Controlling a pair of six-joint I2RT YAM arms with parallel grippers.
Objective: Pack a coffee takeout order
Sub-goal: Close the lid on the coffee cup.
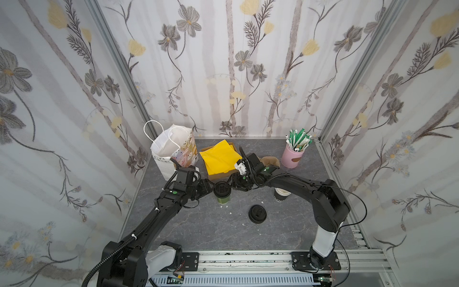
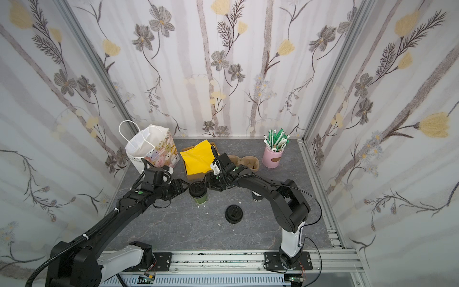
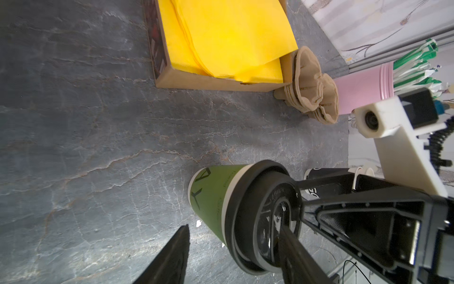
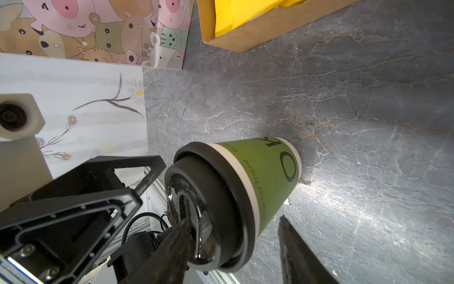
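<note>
Lidded green cup [image 1: 222, 197] standing; left gripper [image 1: 208, 188] hovering at its 9 o'clock, right gripper [image 1: 234, 185] at 3 o'clock, both jaws apart.

Grey marble-patterned counter [image 1: 198, 231] carries:
- centre: lidded green paper cup [image 1: 223, 197], upright
- front: loose round black plastic lid [image 1: 257, 213]
- right: stacked black paper cups [image 1: 280, 195]
- back: cartoon-print white paper bag [image 1: 171, 149], brown cardboard tray [image 1: 218, 177], brown pulp cup carrier [image 1: 270, 161], pink straw canister [image 1: 291, 156]

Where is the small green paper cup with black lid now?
The cup stands upright mid-table in both top views, between left gripper and right gripper, near the cardboard napkin tray.
</note>
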